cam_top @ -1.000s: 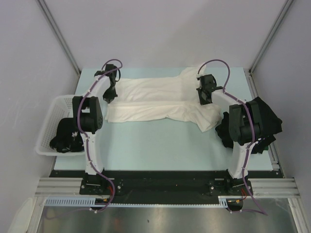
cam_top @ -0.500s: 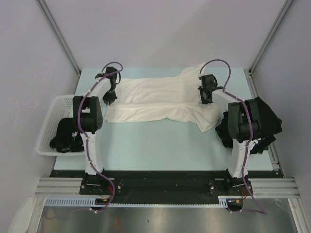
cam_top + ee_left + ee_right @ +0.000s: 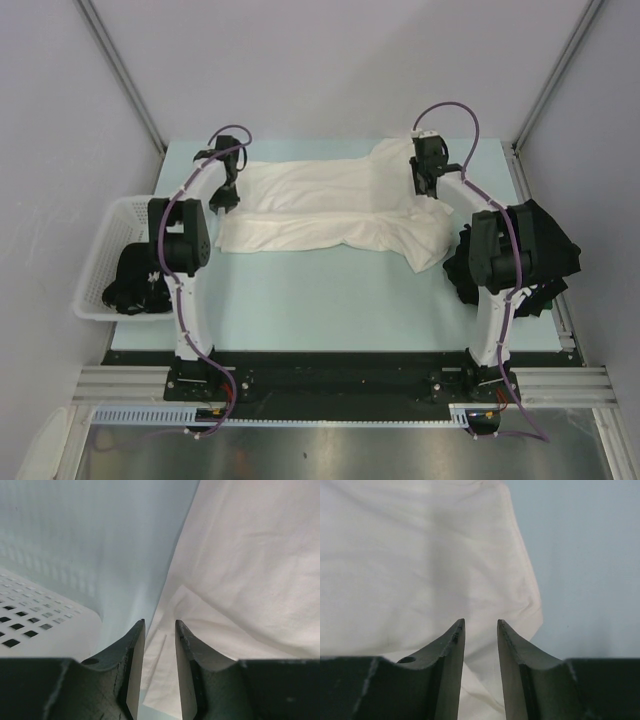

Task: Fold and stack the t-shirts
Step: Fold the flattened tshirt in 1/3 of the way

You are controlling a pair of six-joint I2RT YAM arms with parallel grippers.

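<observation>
Compared with a second ago, the right tool (image 3: 425, 183) sits farther toward the far edge of the tabletop (image 3: 330, 300), off the fold line where it was. The left tool (image 3: 228, 195) has shifted only slightly, and the cloth lies the same. The cream t-shirt (image 3: 330, 205) lies spread crosswise over the far half of the tabletop, its near long edge doubled over toward the far side and the right end bunched. Black t-shirts (image 3: 545, 245) sit heaped at the right edge, and more black cloth (image 3: 135, 280) lies in the white basket (image 3: 95, 240). In both wrist views the jaws stand slightly parted with nothing between them, only cloth below, so neither tool grips anything. Risks: a fingertip close to the fabric could snag it on withdrawal and drag the fold open. The bunched right end could make the next fold crooked. The right arm's elbow stands against the black heap and could push it off the edge in a wide swing. Pose: the left arm reaches forward with its elbow above the basket side, tool pointing down at the shirt's left end. The right arm is stretched farther out, tool pointing down over the shirt's far right corner.
</observation>
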